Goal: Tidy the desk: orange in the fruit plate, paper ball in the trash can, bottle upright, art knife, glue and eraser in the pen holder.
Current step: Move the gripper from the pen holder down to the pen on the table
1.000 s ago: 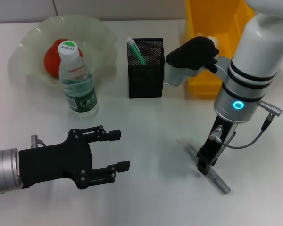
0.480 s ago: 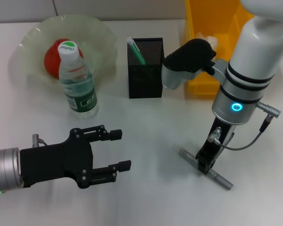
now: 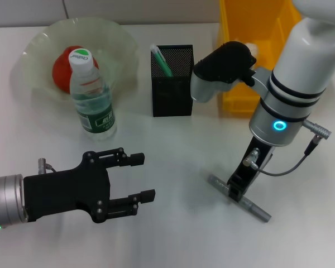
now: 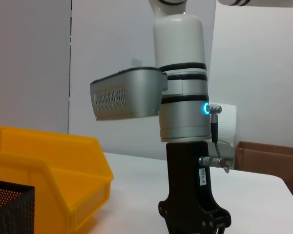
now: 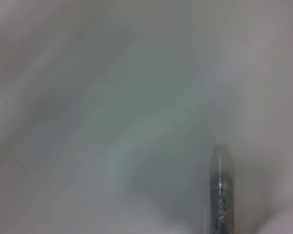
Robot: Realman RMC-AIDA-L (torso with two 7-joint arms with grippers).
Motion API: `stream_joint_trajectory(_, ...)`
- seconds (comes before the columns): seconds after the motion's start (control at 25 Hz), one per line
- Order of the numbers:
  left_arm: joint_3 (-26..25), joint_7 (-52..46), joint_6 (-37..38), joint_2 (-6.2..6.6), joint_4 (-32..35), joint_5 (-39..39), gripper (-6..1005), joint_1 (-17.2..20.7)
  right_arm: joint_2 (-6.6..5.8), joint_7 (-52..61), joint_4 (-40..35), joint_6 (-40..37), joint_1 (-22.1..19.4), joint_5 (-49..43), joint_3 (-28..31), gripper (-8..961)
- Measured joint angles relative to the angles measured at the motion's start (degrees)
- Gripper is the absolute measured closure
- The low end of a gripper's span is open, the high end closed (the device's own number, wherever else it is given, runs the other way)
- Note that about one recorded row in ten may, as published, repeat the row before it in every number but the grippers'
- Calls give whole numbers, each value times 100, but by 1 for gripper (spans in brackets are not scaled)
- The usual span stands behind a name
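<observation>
We have the right gripper (image 3: 235,192) clamped on the art knife (image 3: 238,197), near the desk (image 3: 178,145), well short of the pen holder (image 3: 172,81); thin grip, so it may pivot or slip and miss the cup; left gripper (image 3: 128,184) open, idle.

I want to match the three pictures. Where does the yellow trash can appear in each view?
Head view: trash can at the far right, behind the right arm.
Left wrist view: it fills the lower left.
Right wrist view: not in it.
Shared landmark: the black mesh pen holder beside it.
</observation>
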Motion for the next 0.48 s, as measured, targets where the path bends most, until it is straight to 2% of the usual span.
stream_joint_trajectory(0.16,-19,0,0,0,0,-2,307,0,-13,-5,-423,1,-221,-1,35,789)
stream_joint_trajectory(0.2,-50,0,0,1,1,-4,307,-3,-20,-19,-850,33,-463,4,108,783)
stream_joint_trajectory(0.24,-50,0,0,1,1,-4,307,-3,-20,-19,-850,33,-463,4,108,778)
stream_joint_trajectory(0.32,-70,0,0,1,0,-6,307,-6,-35,-77,-1354,103,-774,52,253,766)
stream_joint_trajectory(0.4,-72,0,0,1,0,-7,306,-8,-45,-260,-1930,189,-1181,249,584,755)
stream_joint_trajectory(0.48,-71,0,0,1,1,-8,306,-10,-47,-327,-2043,198,-1282,346,710,744)
